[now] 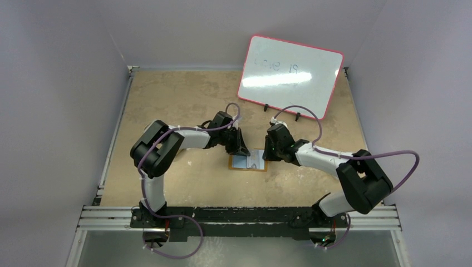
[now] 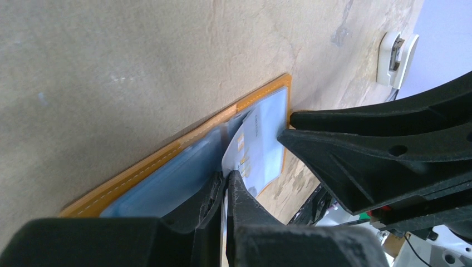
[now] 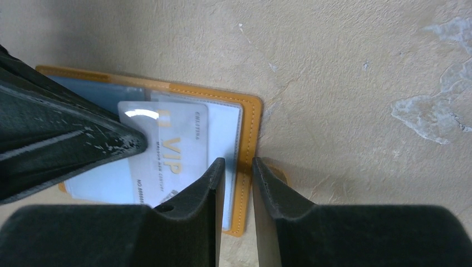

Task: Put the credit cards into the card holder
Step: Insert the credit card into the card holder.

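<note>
The orange-brown card holder lies open and flat on the table between both arms. My left gripper is shut on the edge of a whitish credit card with gold "VIP" lettering. The card bends down over the holder's right half, partly over its clear pocket. A pale blue card fills the holder's left half. My right gripper stands over the holder's right stitched edge, its jaws a narrow gap apart, with the edge showing flat below them and nothing pinched.
A pink-rimmed whiteboard stands propped at the back right. A white clip sits at the table's far edge. A metal rail runs along the near edge by the arm bases. Grey walls close in both sides.
</note>
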Available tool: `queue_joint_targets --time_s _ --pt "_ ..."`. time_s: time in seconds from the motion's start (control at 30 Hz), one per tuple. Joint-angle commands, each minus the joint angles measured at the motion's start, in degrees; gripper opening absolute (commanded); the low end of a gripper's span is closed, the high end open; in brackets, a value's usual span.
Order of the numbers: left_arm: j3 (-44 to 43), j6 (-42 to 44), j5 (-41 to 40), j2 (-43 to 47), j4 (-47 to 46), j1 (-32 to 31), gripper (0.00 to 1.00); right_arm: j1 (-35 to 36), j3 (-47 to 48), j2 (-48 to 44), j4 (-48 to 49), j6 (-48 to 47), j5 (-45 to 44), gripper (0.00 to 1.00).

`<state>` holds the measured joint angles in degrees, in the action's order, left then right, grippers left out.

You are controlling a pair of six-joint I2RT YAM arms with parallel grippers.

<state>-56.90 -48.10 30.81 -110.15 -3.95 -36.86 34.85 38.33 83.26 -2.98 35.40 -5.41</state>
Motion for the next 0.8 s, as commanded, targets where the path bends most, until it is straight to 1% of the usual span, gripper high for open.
queue_joint_targets --time_s 0.0,0.1,0.2,0.27,0.43,0.6,0.77 --pt "-2.0 -1.2 -3.0 -2.8 -2.0 -2.0 0.05 -0.2 -1.3 0.6 2.4 1.3 -0.5 0.26" --pt "-2.6 -1.3 -4.5 -2.1 -1.5 -2.2 0.16 -0.2 -1.3 0.8 2.2 1.3 -0.9 0.26" --pt "-2.9 -0.3 -8.0 0.2 1.0 -2.2 0.27 -0.2 -1.4 0.3 2.0 1.4 -1.0 0.26" --pt "-3.2 0.3 -10.4 1.6 3.0 -2.2 0.31 -0.2 -1.6 -0.3 1.7 1.5 -1.1 0.25" --pt "-2.5 -0.4 -14.5 4.9 3.9 -2.2 0.34 -0.2 -1.7 -1.7 1.2 1.5 -0.6 0.25" --pt "-1.8 -1.4 -15.7 6.2 3.4 -2.3 0.35 -0.2 -1.9 -2.6 1.0 1.6 -0.2 0.25" --pt "-1.6 -2.1 -15.4 5.6 2.4 -2.9 0.36 -0.2 -2.5 -2.7 1.4 1.8 0.5 0.25"
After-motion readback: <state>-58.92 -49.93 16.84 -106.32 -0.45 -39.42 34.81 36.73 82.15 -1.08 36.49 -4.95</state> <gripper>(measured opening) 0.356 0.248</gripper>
